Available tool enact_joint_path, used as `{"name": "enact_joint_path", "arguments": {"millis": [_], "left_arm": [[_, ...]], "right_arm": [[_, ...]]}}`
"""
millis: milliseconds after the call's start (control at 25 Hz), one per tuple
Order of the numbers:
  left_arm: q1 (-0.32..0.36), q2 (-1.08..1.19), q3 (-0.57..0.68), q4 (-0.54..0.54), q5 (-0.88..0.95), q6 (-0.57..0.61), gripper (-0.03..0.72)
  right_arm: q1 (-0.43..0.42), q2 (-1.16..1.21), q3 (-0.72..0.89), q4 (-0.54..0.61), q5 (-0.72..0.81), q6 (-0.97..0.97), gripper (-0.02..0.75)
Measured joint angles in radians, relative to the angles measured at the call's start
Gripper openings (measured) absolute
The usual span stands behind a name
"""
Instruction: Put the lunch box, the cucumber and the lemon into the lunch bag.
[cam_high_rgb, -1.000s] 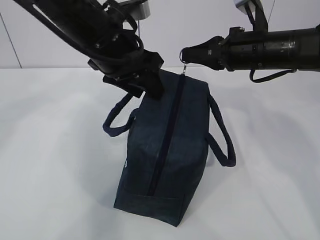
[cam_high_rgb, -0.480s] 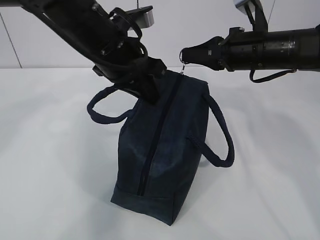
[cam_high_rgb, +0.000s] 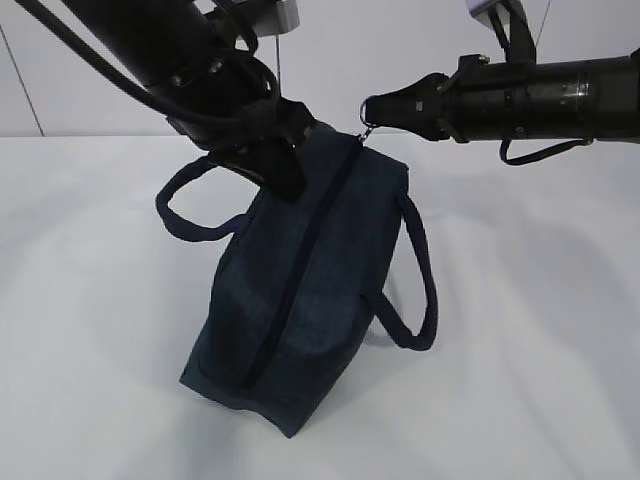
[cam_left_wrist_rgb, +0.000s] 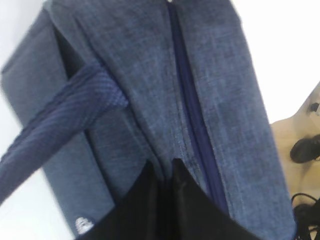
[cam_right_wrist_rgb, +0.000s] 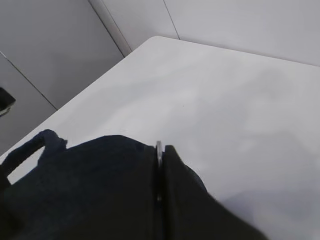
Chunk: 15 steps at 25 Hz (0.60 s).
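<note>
The dark navy lunch bag (cam_high_rgb: 310, 290) hangs tilted, its far top end lifted and its near bottom end on the white table; its black zipper (cam_high_rgb: 300, 270) is closed along its length. My left gripper (cam_high_rgb: 285, 178) is shut on a fold of the bag's fabric at the upper left, also seen in the left wrist view (cam_left_wrist_rgb: 165, 167). My right gripper (cam_high_rgb: 372, 110) is shut on the metal ring pull (cam_right_wrist_rgb: 159, 152) at the zipper's far end. Two loop handles (cam_high_rgb: 185, 205) hang at the sides. A small white mark (cam_left_wrist_rgb: 82, 225) shows low on the bag's side. The lunch box, cucumber and lemon are out of view.
The white table (cam_high_rgb: 540, 330) spreads on all sides of the bag, with a pale wall behind it. The right wrist view shows the table's far corner (cam_right_wrist_rgb: 155, 40) and grey wall panels beyond.
My left gripper has moved left and up a little with the fabric. The bag has swung, its bottom end sliding to the left. My right gripper has held still on the ring pull.
</note>
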<state>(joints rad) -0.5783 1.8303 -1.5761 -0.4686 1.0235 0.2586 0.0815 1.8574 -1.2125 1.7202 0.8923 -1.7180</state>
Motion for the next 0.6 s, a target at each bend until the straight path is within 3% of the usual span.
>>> {"name": "enact_joint_path", "arguments": {"millis": [600], "left_arm": [[0.002, -0.054, 0.0, -0.005, 0.112, 0.029, -0.007]], "right_arm": [[0.0, 0.0, 0.0, 0.031, -0.024, -0.031, 0.0]]}}
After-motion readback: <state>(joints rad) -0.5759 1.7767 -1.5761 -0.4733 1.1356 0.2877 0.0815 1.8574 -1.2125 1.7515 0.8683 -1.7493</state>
